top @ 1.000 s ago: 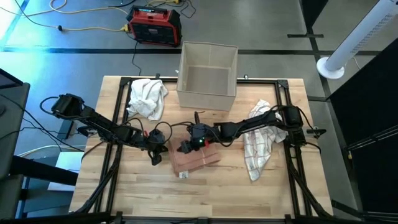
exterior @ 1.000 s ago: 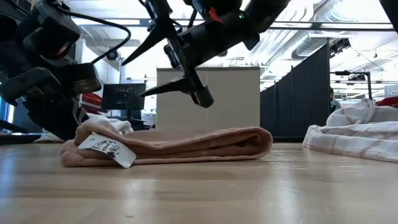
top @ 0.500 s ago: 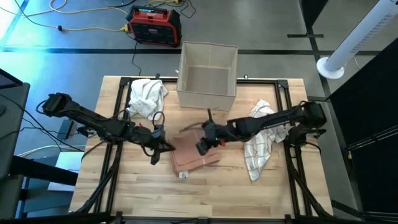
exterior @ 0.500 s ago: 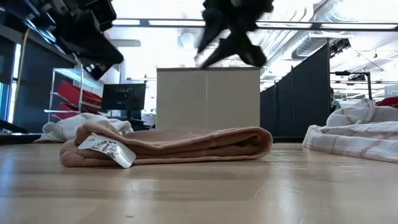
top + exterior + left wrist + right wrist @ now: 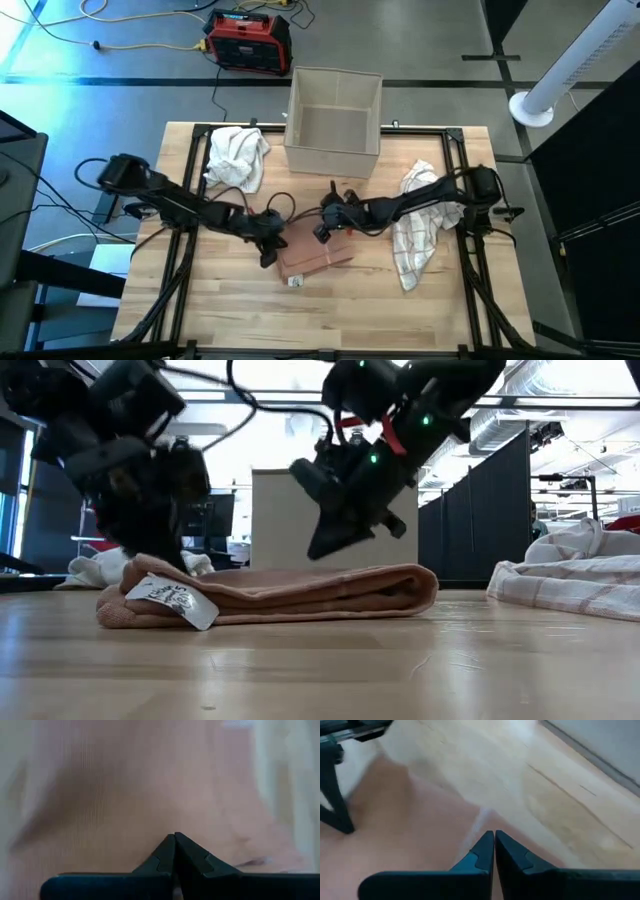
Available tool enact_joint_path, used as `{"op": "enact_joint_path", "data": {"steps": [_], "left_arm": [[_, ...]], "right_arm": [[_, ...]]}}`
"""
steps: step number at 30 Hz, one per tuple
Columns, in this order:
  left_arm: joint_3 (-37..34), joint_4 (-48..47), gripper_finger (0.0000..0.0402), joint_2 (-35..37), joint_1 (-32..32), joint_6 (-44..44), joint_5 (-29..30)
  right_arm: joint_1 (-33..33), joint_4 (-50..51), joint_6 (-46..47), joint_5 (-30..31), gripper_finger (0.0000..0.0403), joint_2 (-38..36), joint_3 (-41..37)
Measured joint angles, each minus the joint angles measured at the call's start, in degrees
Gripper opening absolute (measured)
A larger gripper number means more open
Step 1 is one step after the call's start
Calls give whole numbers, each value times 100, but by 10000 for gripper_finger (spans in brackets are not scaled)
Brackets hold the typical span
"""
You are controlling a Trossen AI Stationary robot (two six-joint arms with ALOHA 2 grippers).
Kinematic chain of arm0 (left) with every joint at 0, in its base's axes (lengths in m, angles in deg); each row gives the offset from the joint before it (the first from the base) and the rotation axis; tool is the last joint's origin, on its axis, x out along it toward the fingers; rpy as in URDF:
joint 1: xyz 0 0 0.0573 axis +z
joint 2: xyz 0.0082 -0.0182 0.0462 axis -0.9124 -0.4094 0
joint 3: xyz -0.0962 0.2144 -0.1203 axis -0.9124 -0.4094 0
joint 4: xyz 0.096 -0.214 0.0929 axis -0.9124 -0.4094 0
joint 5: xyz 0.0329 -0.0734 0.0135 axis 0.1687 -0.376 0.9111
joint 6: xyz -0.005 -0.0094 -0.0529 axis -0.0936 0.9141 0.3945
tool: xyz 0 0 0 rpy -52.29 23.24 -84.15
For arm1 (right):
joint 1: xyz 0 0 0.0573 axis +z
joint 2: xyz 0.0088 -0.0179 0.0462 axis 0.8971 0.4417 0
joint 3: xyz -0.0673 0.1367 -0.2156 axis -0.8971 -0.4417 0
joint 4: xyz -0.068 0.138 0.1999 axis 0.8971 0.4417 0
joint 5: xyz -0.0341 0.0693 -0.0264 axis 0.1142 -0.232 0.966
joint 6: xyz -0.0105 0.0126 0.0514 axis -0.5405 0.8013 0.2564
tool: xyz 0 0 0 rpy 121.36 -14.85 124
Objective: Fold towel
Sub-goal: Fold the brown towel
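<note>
Movement shows in both arms since a second ago: the right gripper (image 5: 322, 231), which then hung with its fingers spread over the middle of the pink towel (image 5: 313, 255), now has them pressed together with nothing between them and sits at the towel's far edge, on the side toward the beige bin (image 5: 334, 120); half a second ago it was farther out, over the towel's right part. The left gripper (image 5: 268, 243), fingers together and empty throughout, has slid in from beside the towel to its left edge, low against the cloth in the low view (image 5: 150, 540), and its wrist camera sees little but pink fabric (image 5: 125, 795) past the closed tips (image 5: 174, 840). The towel itself has not moved: it lies folded flat, with a white tag (image 5: 172, 600) at its near left corner, on the light wooden table (image 5: 350, 310), in front of the bin. A crumpled white cloth (image 5: 236, 156) lies left of the bin and a white checked cloth (image 5: 415, 220) lies to the right of the towel, under the right arm. Beyond the table, behind the bin, a red and black box (image 5: 249, 40) stands on the grey floor with a yellow cable (image 5: 140, 45) beside it, and a white column (image 5: 585, 60) rises off to the bin's right.
</note>
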Motion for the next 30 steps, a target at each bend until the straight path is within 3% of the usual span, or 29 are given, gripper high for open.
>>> {"op": "enact_joint_path", "data": {"steps": [4, 10, 16, 19, 23, 27, 30], "left_arm": [[21, 39, 0, -181, -66, 309, -94], [4, -233, 0, 97, -64, 388, -462], [-6, -1063, 0, 616, -120, 398, -1031], [127, -1046, 0, 1013, -148, 595, -806], [593, -889, 0, 1300, -286, 454, -29], [809, -335, 0, 984, -336, -92, 722], [793, 3, 0, 380, -259, -331, 959]], "right_arm": [[7, 135, -55, -408, 0, 230, 0], [11, 366, 603, -524, 0, 330, 2], [256, 970, 642, -668, 0, -200, 0], [453, 1398, 563, -696, 0, -845, 0], [728, 2224, 106, -804, 0, -1770, 2], [909, 2690, -72, -672, 0, -2498, 2], [989, 2722, -310, -310, 0, -2786, 2]]}}
